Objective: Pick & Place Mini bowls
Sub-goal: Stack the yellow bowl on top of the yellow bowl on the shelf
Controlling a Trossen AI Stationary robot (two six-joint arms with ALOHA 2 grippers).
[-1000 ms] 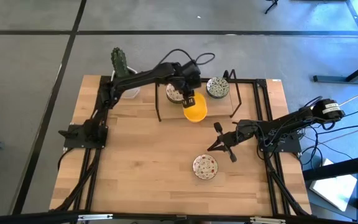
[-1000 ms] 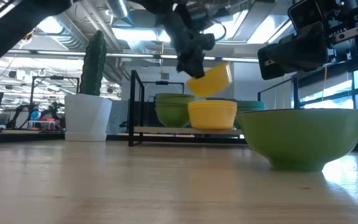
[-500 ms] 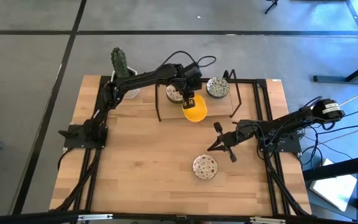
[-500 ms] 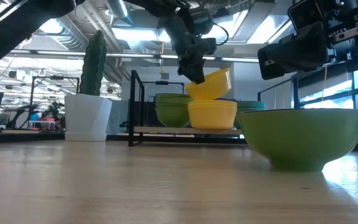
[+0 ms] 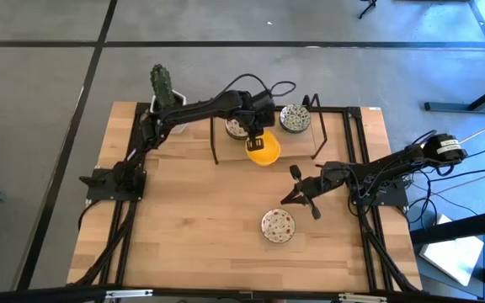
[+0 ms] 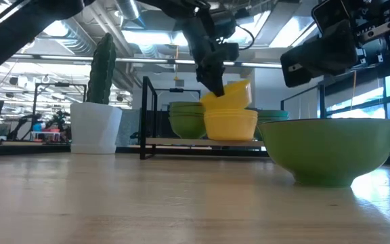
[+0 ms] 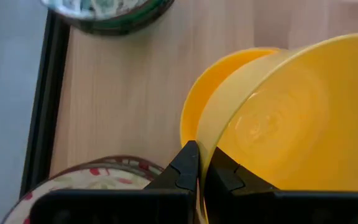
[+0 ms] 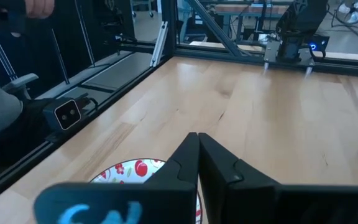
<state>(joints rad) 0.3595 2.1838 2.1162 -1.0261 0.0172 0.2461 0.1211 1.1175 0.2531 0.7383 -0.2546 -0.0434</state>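
Observation:
A plain yellow mini bowl (image 6: 227, 95) hangs tilted in my left gripper (image 5: 257, 137), which is shut on it, over a stack of yellow bowls (image 6: 230, 126) on the black rack (image 5: 217, 145) at the table's far middle. Beside that stack on the rack stand red-speckled bowls (image 5: 237, 126) and green-patterned bowls (image 5: 295, 118). One red-speckled bowl (image 5: 277, 225), green outside, rests on its base on the bare wood nearer the front. My right gripper (image 5: 290, 199) hovers shut just beyond that bowl, holding nothing. My left gripper pinches the yellow bowl's rim (image 7: 205, 149) between its two fingers, one inside the bowl and one outside. The fingers slant down from above. The bowl is tilted, its held side up, and its lower part (image 6: 215, 108) meets the top bowl of the yellow stack.
A white pot with a cactus (image 5: 165, 93) stands at the far left corner. The rack's upright bars (image 6: 145, 115) frame the stacks. Black rails (image 5: 356, 160) run along the table's right side. Bare wood (image 5: 192, 219) lies left of the single bowl.
My left gripper has sunk toward the yellow stack with the yellow bowl. The bowl, which hung clear above the stack, now meets the stack's top bowl. My right gripper has kept still.

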